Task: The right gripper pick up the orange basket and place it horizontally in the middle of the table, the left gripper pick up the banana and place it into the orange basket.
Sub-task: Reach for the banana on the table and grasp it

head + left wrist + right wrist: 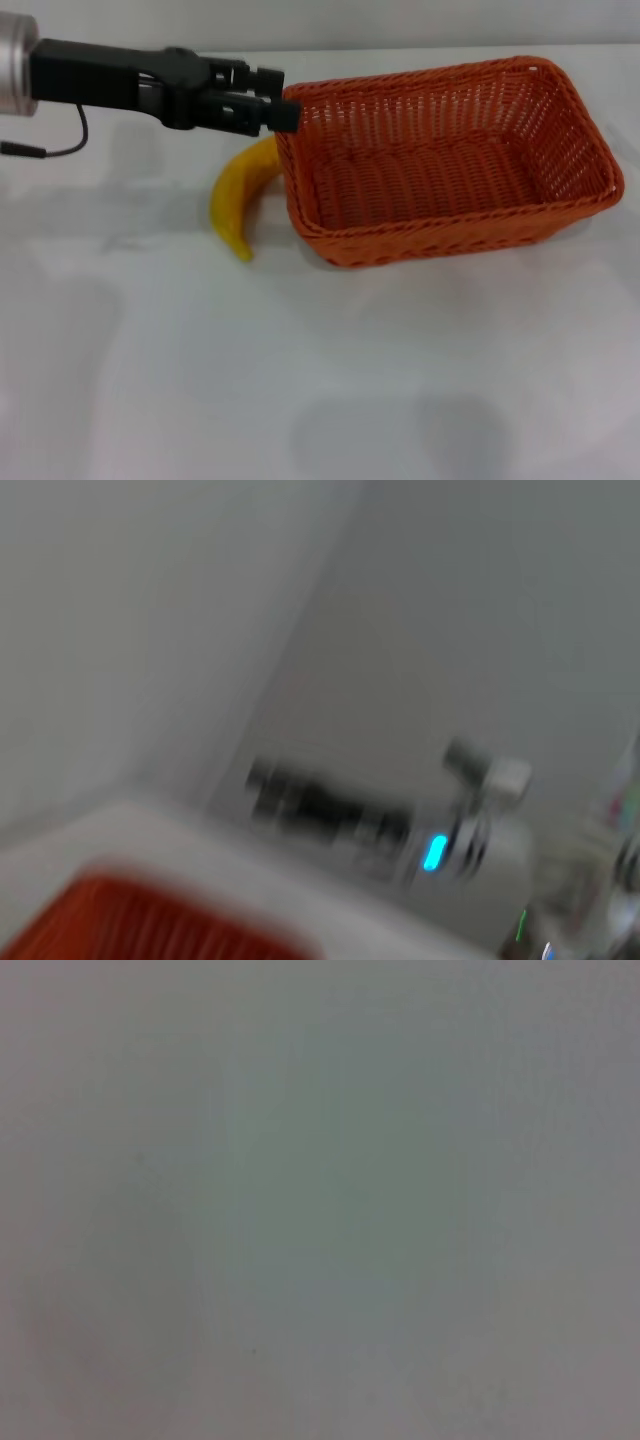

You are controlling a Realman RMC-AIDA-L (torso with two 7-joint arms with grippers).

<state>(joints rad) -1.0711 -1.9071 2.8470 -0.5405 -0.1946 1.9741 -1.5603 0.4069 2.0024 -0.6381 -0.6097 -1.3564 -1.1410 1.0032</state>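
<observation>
The orange basket (450, 232) lies lengthwise on the white table (300, 380), right of centre, with nothing inside. The yellow banana (238, 200) lies on the table against the basket's left end, its upper end under my left gripper (285, 98). That gripper reaches in from the left and hovers at the basket's left rim. Its two black prongs stand slightly apart, open, with nothing between them. A blurred corner of the orange basket (150, 920) shows in the left wrist view. The right gripper is out of view; the right wrist view shows only a blank grey surface.
A thin black cable (60, 150) hangs under the left arm at the far left. In the left wrist view, blurred white equipment with a blue light (435, 852) stands beyond the table edge. Bare tabletop stretches in front of the basket and banana.
</observation>
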